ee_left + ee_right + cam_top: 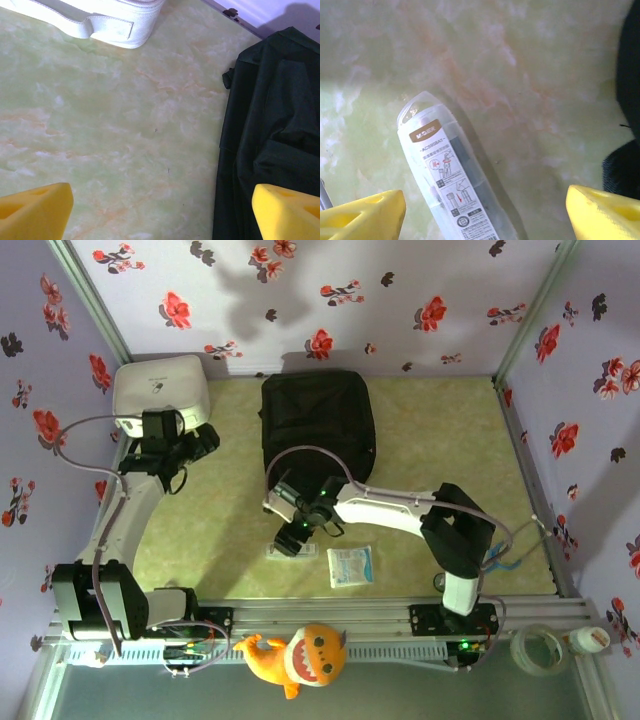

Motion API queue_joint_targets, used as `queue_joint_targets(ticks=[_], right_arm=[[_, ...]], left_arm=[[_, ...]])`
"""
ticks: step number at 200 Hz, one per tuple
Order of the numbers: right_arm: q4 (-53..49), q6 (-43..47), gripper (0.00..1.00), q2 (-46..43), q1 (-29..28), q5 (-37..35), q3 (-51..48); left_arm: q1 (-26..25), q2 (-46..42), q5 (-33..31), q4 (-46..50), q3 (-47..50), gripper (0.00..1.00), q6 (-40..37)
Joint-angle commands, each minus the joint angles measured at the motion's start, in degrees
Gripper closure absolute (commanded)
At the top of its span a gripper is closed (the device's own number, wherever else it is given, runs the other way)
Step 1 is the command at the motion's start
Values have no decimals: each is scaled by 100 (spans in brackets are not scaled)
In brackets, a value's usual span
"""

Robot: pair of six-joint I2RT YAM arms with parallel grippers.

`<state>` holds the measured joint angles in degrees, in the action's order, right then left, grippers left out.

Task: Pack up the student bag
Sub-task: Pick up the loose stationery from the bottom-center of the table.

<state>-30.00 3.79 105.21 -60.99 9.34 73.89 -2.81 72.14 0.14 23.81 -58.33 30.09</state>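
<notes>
The student bag (318,425), a large black fabric backpack, lies flat at the back middle of the table. Its left edge fills the right side of the left wrist view (272,125), and a dark corner of it sits at the right edge of the right wrist view (625,170). My left gripper (203,443) (160,215) hovers open over bare table between the white box and the bag. My right gripper (290,537) (482,215) is open just above a clear plastic case (447,175) (277,552) with a printed label. The case lies between the yellow fingers and touches neither.
A white rounded-corner box (160,385) (100,20) stands at the back left. A small white and blue packet (350,566) lies right of the case. An orange plush toy (295,655) rests on the front rail, and a clear roll (540,648) sits at the front right.
</notes>
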Motion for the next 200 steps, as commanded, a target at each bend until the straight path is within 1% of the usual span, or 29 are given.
queue_joint_targets(ticks=[1,32,77,110,128,148,172,200], right_arm=[[-462,355,17,190,-96,-53,101],[-796,502,19,441,-184,-289,212],[-923,605,21,706,-279,-557,284],[-1057,661,27,919,-347,-672,363],[-1133,693,29,1018,-393,-723,405],[-1157,702,35,1102,-405,-732,425],[-1140,702,43,1107,-409,-684,416],[-913,626,46,869,-405,-658,258]], left_arm=[[52,-74,180,45,67,7,-57],[60,-21,218,44,48,6,-64],[61,-1,257,45,58,6,-74],[66,56,267,93,24,6,-74],[61,84,278,94,10,5,-71],[61,117,317,71,-3,5,-53],[61,170,408,46,-19,5,-34],[66,229,500,45,-30,5,-23]])
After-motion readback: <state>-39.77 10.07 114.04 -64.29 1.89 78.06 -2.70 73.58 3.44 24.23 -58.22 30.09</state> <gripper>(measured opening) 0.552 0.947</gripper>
